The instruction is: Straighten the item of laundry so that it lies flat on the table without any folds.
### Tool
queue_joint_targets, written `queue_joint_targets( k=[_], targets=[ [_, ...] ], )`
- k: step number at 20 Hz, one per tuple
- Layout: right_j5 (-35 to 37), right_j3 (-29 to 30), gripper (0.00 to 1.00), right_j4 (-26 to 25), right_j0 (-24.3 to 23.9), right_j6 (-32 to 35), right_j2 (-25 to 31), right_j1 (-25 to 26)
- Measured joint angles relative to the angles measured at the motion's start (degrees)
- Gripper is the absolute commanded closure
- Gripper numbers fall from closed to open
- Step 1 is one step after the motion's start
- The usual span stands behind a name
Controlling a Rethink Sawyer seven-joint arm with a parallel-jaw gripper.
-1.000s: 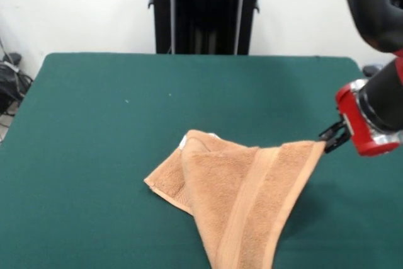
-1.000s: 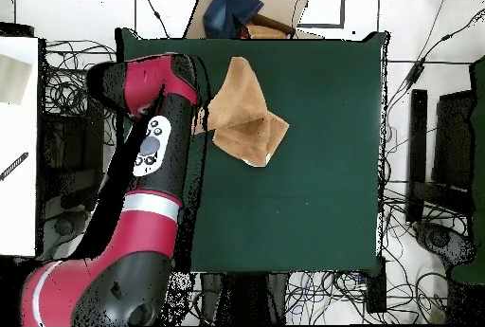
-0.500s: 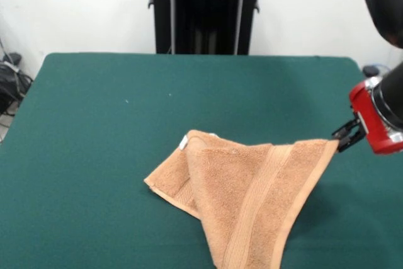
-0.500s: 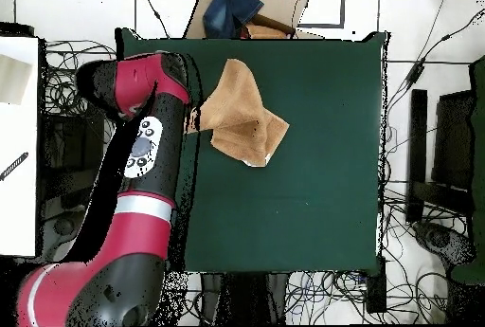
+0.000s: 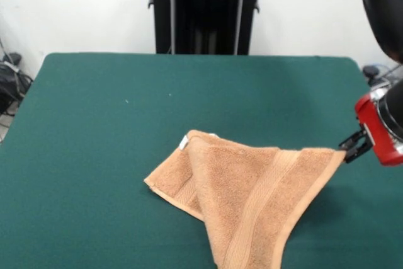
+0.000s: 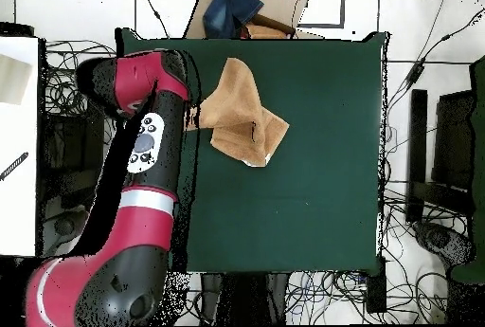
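Gripper (image 5: 350, 151) pinches terry towel (image 5: 242, 196) corner, seemingly lifted, at table (image 5: 94, 111) right edge; rest stays folded, white tag (image 5: 184, 142) showing.

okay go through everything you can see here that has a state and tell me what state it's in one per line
towel: partly unfolded, one corner lifted and pulled sideways, a layer still doubled over near the white tag
gripper: shut on the towel's corner, near the table's side edge
table: bare green cloth apart from the towel
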Motion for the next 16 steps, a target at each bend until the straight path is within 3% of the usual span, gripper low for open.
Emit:
queue_joint_targets(
  k=[16],
  targets=[
    [2.74, -9.60, 1.00, 7.94, -1.26, 4.30, -0.07, 4.73]
  ],
)
